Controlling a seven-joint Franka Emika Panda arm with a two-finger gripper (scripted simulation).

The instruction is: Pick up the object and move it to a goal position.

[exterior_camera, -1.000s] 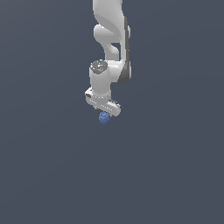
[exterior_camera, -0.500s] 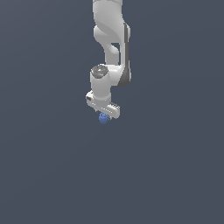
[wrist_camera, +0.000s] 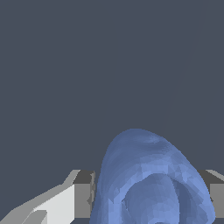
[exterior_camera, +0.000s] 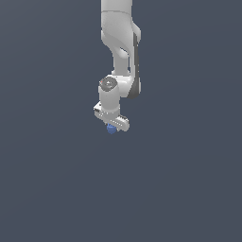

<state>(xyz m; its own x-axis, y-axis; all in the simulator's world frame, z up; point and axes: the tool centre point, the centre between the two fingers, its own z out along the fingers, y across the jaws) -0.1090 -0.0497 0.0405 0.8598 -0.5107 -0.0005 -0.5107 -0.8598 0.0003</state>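
Observation:
The object (exterior_camera: 111, 129) is a small blue rounded thing, far smaller than the white arm. It sits just under the white hand in the exterior view, partly hidden by it. My gripper (exterior_camera: 112, 126) points down and is shut on it. In the wrist view the blue object (wrist_camera: 151, 179) fills the lower middle, rounded on top. A grey finger pad (wrist_camera: 83, 194) presses on one side of it and a second pad (wrist_camera: 216, 197) on the other. No goal marker shows in either view.
The white arm (exterior_camera: 120, 42) comes down from the top of the exterior view. Plain dark grey ground (exterior_camera: 189, 179) lies all around, with no other objects or edges in sight.
The gripper, now holding the blue object, has drifted slightly down in the exterior view. The grip was open before and has since closed.

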